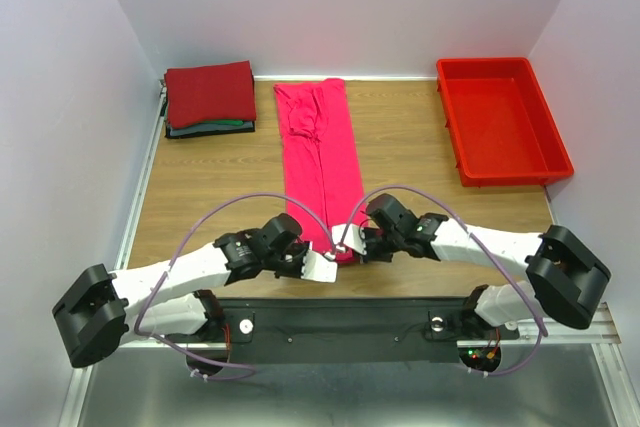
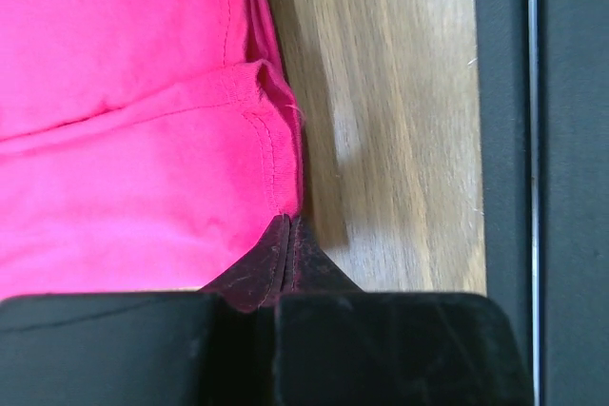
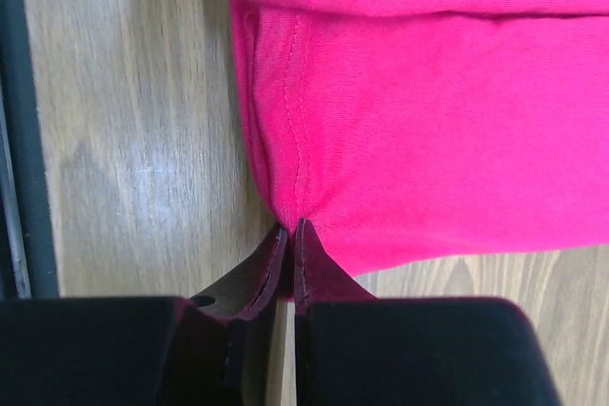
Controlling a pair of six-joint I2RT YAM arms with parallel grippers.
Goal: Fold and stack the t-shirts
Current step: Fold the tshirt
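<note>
At 6 o'clock on the wooden bench [image 1: 200,187], I read left gripper [image 1: 338,253] and right gripper [image 1: 358,244] each clamped on the hem of the bright pink cotton t-shirt [image 1: 320,162].

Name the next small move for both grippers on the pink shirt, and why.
Probably lift both near corners together and carry them toward the far end: the left gripper and right gripper are shut on the pink t-shirt, already a long narrow strip.

Your right gripper [image 3: 290,233] is pinching the near edge of the pink t-shirt [image 3: 438,140], its dark jaws pressing together on the stitched hem. The shirt is lying in layers, a folded edge crossing the top. The wooden table [image 3: 133,140] is showing on the left, with a black strip [image 3: 13,140] running along its far left side.
</note>
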